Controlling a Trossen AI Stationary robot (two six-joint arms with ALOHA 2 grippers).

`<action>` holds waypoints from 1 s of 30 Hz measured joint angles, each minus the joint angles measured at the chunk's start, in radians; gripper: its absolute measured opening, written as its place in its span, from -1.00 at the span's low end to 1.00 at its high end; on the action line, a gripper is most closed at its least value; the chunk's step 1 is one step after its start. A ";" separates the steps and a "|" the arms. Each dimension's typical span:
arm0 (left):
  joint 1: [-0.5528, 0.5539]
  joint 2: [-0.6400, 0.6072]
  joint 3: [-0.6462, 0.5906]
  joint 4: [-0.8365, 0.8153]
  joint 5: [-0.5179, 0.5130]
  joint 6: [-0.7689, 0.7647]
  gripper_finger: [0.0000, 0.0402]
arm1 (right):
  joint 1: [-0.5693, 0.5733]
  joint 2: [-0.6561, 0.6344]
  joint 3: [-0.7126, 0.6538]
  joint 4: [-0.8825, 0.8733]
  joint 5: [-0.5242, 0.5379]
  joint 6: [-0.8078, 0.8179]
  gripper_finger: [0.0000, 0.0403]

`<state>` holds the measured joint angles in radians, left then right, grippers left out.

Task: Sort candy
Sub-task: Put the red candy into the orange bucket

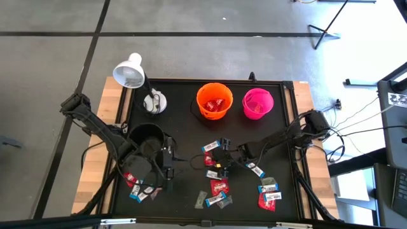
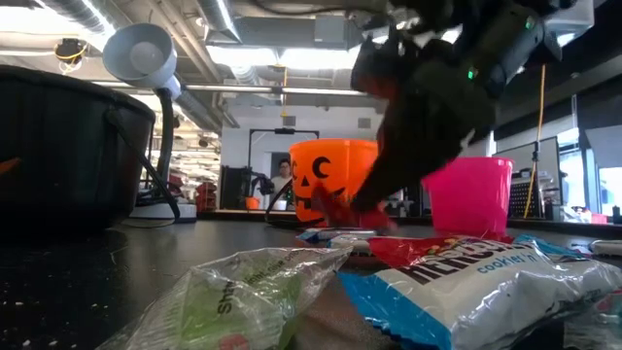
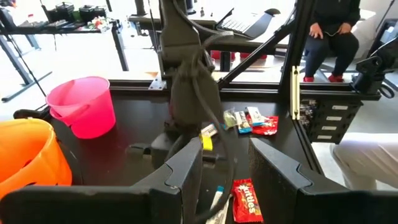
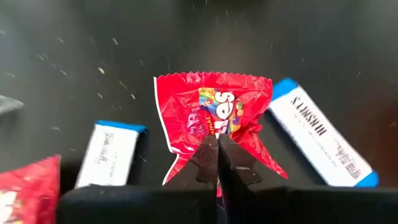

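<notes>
My right gripper is shut on a red candy near the table's middle, also seen in the high view as my right gripper. Blue-and-white candies lie flat on the black table on either side of it. My left gripper hovers open above the table's left part, beside the black bucket, with nothing between its fingers. More candy lies in front of it, among it a red candy. My right gripper pinches the red candy's wrapper at its middle between its two fingertips. The fingers slant down onto it from the table's right side. The wrapper puckers toward the fingers. Whether it is off the table I cannot tell.
An orange bucket and a pink bucket stand at the far side, with a white lamp at the far left. Loose candy lies near the front left, front middle and front right. A person sits beyond the table.
</notes>
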<state>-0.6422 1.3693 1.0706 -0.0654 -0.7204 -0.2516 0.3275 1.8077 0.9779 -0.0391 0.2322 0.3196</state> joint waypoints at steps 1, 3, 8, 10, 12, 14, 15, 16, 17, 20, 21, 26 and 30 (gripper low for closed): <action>-0.001 0.000 0.000 0.000 0.001 0.000 -0.40 | 0.000 -0.011 0.000 0.000 0.001 -0.001 -0.98; -0.002 0.000 0.000 -0.002 0.003 0.000 -0.40 | 0.000 -0.038 0.000 -0.002 0.002 -0.006 -0.98; -0.002 0.000 0.000 -0.003 0.004 0.000 -0.40 | -0.001 -0.133 0.000 -0.028 0.042 -0.042 -0.99; -0.002 0.000 0.000 -0.003 0.003 0.000 -0.40 | -0.007 -0.182 0.001 -0.051 0.093 -0.072 -0.99; -0.002 0.000 0.000 -0.003 0.003 0.000 -0.40 | -0.017 -0.236 0.001 -0.078 0.150 -0.096 -0.99; -0.002 0.000 0.000 -0.003 0.003 -0.001 -0.40 | -0.033 -0.292 0.002 -0.095 0.210 -0.120 -0.99; -0.002 0.000 0.000 -0.003 0.003 -0.001 -0.40 | -0.045 -0.315 0.002 -0.101 0.233 -0.134 -0.99; -0.003 0.000 0.000 -0.002 0.003 -0.001 -0.40 | -0.060 -0.341 0.002 -0.100 0.252 -0.147 -0.99; -0.002 0.000 0.000 -0.002 0.001 -0.001 -0.40 | -0.076 -0.365 0.002 -0.099 0.266 -0.166 -0.99; 0.001 0.000 0.000 -0.001 0.000 -0.001 -0.40 | -0.144 -0.420 0.002 -0.089 0.277 -0.202 -1.00; 0.001 0.000 0.000 -0.001 0.000 -0.002 -0.40 | -0.172 -0.431 0.002 -0.089 0.276 -0.210 -0.99; 0.001 0.000 0.000 -0.001 0.000 -0.006 -0.40 | -0.331 -0.437 0.002 -0.095 0.175 -0.218 -0.99; 0.001 0.000 -0.001 -0.001 0.000 -0.006 -0.40 | -0.456 -0.430 0.002 -0.096 0.090 -0.182 -0.99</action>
<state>-0.6411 1.3689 1.0698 -0.0666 -0.7208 -0.2578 -0.1281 1.3773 0.9798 -0.1350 0.3218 0.1374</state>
